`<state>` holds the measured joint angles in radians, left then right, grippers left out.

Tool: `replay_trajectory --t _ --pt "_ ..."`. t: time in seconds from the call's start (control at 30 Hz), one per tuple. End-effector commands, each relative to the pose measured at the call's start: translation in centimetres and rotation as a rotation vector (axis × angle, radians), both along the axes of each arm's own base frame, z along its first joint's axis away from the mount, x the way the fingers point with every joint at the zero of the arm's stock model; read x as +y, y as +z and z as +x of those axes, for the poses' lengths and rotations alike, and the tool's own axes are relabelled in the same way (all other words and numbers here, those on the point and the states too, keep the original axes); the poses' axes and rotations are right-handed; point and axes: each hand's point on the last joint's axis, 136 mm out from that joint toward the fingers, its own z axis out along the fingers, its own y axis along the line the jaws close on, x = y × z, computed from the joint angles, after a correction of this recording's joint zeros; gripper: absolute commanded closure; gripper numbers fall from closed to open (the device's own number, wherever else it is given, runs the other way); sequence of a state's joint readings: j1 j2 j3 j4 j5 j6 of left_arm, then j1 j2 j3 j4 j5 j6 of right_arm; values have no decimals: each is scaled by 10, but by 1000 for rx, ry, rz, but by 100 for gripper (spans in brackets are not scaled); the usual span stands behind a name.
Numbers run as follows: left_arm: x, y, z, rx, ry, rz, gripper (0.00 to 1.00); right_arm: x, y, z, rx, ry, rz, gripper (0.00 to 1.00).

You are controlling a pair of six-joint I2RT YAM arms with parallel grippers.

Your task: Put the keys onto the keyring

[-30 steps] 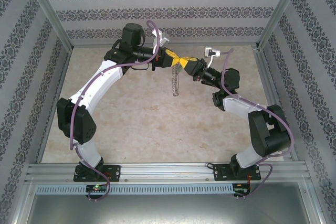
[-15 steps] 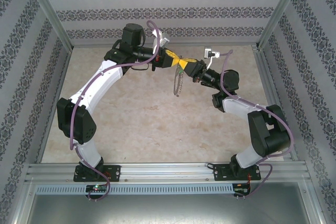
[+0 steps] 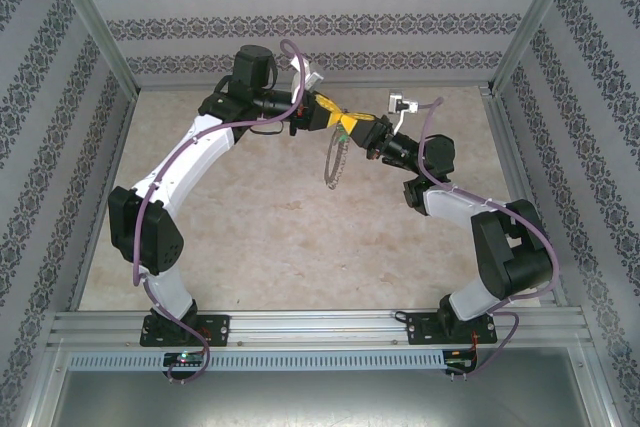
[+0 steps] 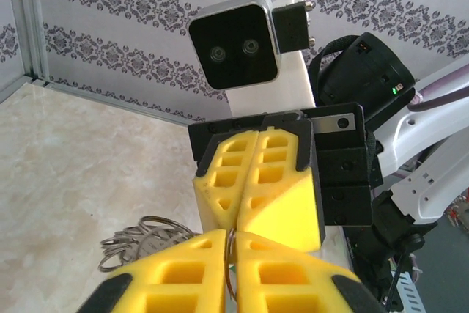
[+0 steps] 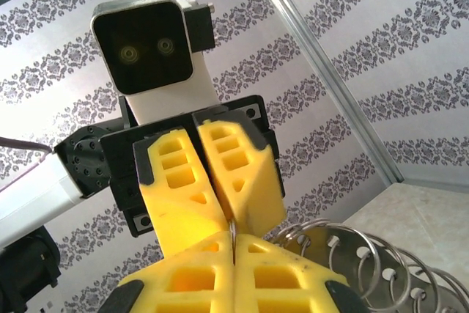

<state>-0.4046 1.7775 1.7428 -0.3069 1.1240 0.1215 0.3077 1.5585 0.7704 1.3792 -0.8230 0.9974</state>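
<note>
In the top view my two grippers meet tip to tip above the back of the table, the left gripper coming from the left and the right gripper from the right. The keyring hangs below them as a floppy silvery loop. In the right wrist view my right gripper is shut tight on the ring's thin wire, with the strung pieces of the keyring beside it. In the left wrist view the jaws of my left gripper stand a narrow slit apart with the wire in the slit. The keys are hidden.
Patterned walls and a metal frame enclose the marbled table. Each wrist camera faces the other gripper's camera block at close range. The table stretches bare between the hanging ring and the arm bases.
The hanging keyring has swung slightly left and now shows as a wider loop. The right gripper has stayed almost in place. The left arm has hardly moved.
</note>
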Motion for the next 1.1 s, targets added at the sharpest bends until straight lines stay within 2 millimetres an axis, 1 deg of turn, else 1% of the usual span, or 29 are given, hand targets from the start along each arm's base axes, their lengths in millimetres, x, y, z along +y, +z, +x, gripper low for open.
replay_trajectory --t 0.0,0.03,0.1,0.33,0.43,0.57,0.7,0.77,0.93,1.07 --pt "7 32 -12 -85 2 -28 76 -4 5 -2 -17 37 -16 100" --pt "10 34 -13 -87 9 -25 73 -5 7 -1 -17 44 -23 100" --pt "15 37 -15 -96 17 -19 69 -7 12 -1 -28 63 -45 100" --pt "31 44 -28 -120 49 5 64 -5 32 -7 -61 155 -136 100" --pt "35 45 -34 -123 48 19 62 0 38 -12 -83 194 -191 100" --pt "39 47 -41 -127 39 44 61 3 51 -18 -119 232 -261 100" --pt "43 51 -46 -135 34 56 60 3 60 -20 -141 260 -325 100" --pt "44 51 -48 -133 30 62 58 2 68 -24 -164 281 -342 100" --pt "46 51 -50 -126 8 81 57 -9 91 -20 -213 282 -341 100" --pt "48 49 -49 -121 2 90 57 -10 102 -17 -242 278 -345 100"
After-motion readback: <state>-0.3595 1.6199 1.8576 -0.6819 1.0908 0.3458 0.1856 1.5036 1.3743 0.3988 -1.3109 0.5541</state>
